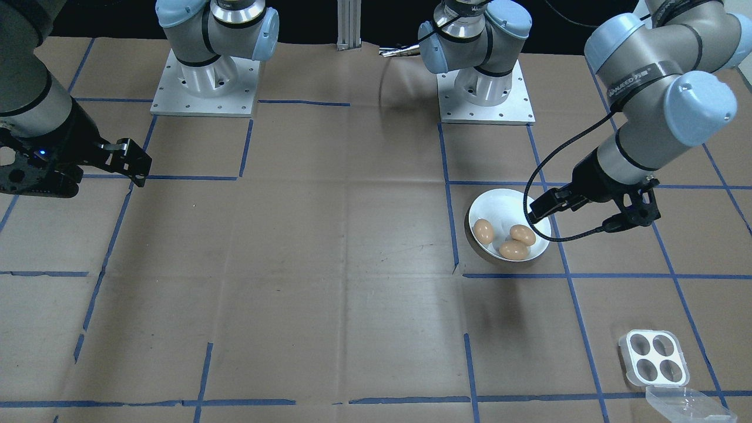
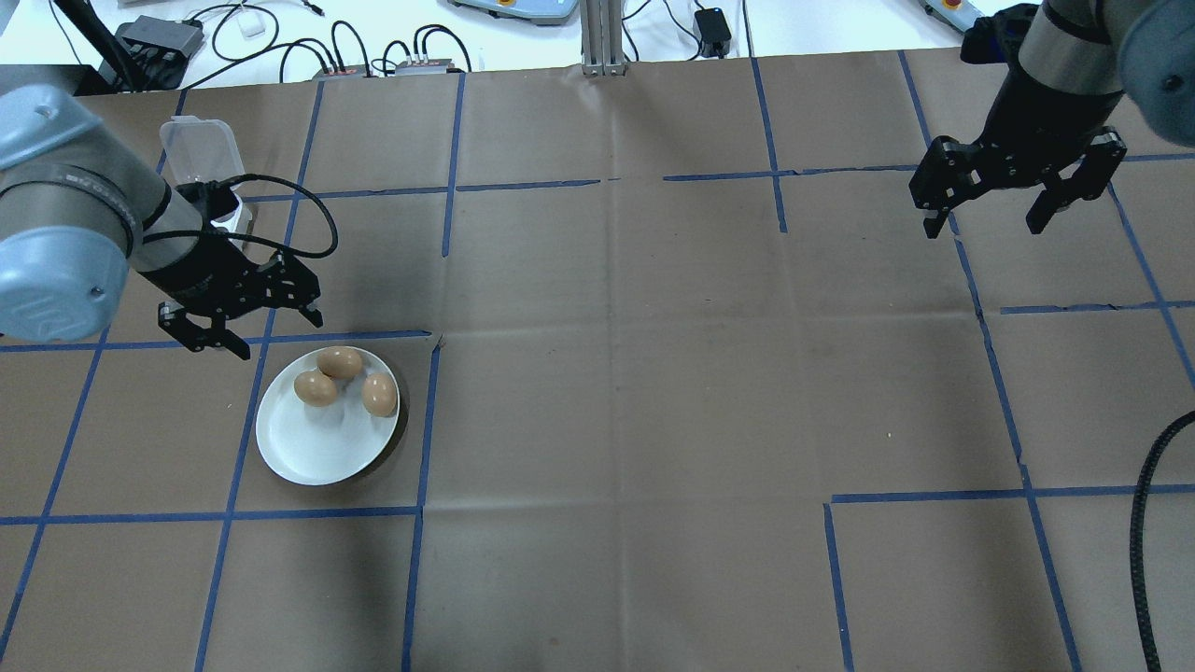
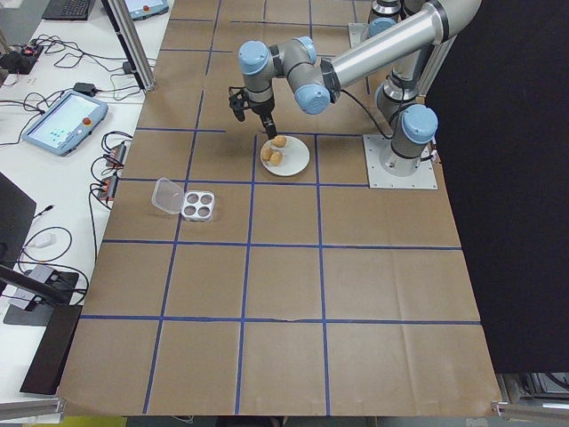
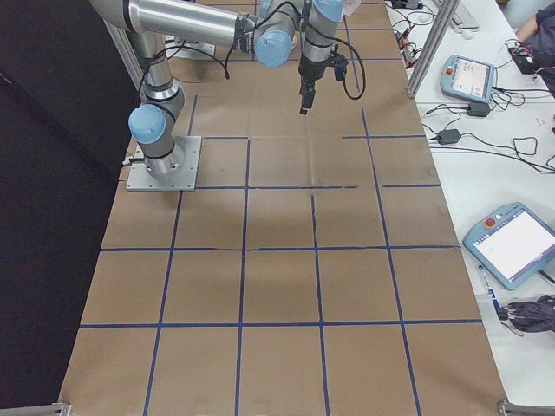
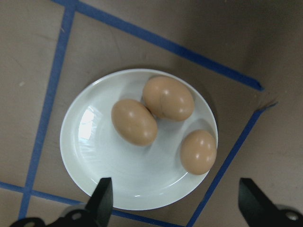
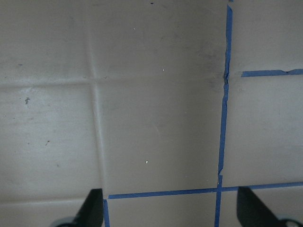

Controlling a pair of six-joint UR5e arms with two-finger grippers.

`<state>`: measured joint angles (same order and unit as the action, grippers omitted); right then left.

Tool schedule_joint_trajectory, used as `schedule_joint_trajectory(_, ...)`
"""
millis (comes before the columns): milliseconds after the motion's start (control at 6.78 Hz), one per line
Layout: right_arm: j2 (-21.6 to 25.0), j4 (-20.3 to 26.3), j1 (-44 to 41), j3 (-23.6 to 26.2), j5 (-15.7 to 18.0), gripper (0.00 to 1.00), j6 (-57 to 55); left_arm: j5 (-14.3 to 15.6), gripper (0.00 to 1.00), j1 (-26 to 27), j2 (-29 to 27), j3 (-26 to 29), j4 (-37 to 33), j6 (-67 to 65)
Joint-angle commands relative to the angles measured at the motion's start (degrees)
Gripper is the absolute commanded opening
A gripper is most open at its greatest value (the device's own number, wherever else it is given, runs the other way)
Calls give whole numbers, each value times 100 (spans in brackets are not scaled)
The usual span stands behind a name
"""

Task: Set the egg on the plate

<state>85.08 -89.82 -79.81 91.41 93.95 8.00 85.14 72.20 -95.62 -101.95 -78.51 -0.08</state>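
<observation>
Eggs: three, brown, all on the plate point(image 2: 308, 448). First egg point(image 2: 316, 388) touches second egg point(image 2: 340, 362); third egg point(image 2: 379, 394) lies just apart, near the rim. One plate, white, round, on the bench point(image 2: 616, 392). Left gripper point(image 2: 245, 323) hangs just beyond the plate's far edge, fingers spread wide, holding nothing. One four-cup egg tray point(image 1: 654, 357), cups bare, clear lid point(image 1: 687, 406) swung open beside it. Right gripper point(image 2: 991, 210) well apart over bare bench, fingers spread, nothing between them.

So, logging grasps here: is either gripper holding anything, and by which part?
Nothing is held. The left gripper and right gripper are both open and empty; three eggs lie on the plate.
</observation>
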Motion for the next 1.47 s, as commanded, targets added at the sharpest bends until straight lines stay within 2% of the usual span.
schedule_joint_trajectory(0,0,0,0,0,0,100,0,168,98,372,61,1041,-995,228)
schedule_joint_trajectory(147,0,0,0,0,0,100,0,457,99,783,9,1506,-1252,236)
schedule_joint_trajectory(295,0,0,0,0,0,100,0,468,99,1161,17,1850,-1585,237)
schedule_joint_trajectory(590,0,0,0,0,0,100,0,442,99,1664,43,2012,-1659,350)
schedule_joint_trajectory(1032,0,0,0,0,0,100,0,504,99,1684,174,1890,-1632,509)
schedule_joint_trajectory(1327,0,0,0,0,0,100,0,512,100,1675,18,1976,-1624,509)
